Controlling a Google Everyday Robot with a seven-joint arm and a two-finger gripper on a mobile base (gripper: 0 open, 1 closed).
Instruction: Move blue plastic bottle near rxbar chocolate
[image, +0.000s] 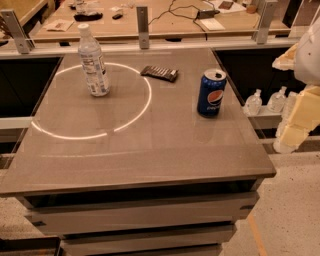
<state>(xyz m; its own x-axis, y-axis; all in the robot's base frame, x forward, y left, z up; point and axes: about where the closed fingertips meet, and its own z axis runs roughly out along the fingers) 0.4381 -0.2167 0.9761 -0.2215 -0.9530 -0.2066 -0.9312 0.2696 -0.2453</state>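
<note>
Hovering claw (296, 125) sits beyond the table's (150, 147) right edge.

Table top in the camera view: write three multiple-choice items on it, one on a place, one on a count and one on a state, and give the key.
1. Where does the rxbar chocolate lie?
A) between the blue plastic bottle and the Pepsi can, towards the back
B) in front of the can
C) under the bottle

2. How many things are on the table?
A) two
B) three
C) five

3. How is the bottle?
A) lying on its side
B) upright with its cap on
C) held in the gripper

Key:
1 A: the bar lies right of the bottle and left of the can, touching neither.
2 B: there are only the bottle, the bar and the can.
3 B: the bottle stands with its white cap on, and the gripper is at the right edge of the view, beside the table.
</note>
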